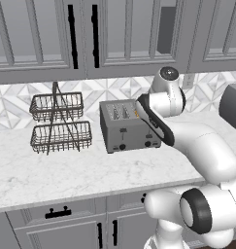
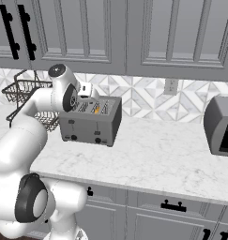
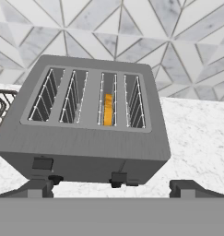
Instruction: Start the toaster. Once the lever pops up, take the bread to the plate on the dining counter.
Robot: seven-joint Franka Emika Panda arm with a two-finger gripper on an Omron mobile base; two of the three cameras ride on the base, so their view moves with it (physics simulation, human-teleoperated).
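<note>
The toaster point(image 3: 92, 120) is sitting on the marble counter point(image 1: 66, 175) against the tiled wall, just beside the wire basket rack point(image 1: 59, 121). The bread point(image 3: 108, 109) is standing down in its third slot from the left. The gripper point(image 3: 113, 186) is hovering above the toaster's front, jaws spread wide, holding nothing.

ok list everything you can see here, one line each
toaster: one, grey metal, on the counter by the tiled wall
bread: one slice, golden, down in the toaster's third slot from the left in the hand view
wire basket rack: one, dark, two tiers, on the counter beside the toaster
counter: one, white marble
oven: one, grey, on the counter opposite the rack
cabinets: grey, black handles, above and below
outlet: one, on the tiles
gripper: one, open, above the toaster's front edge
</note>
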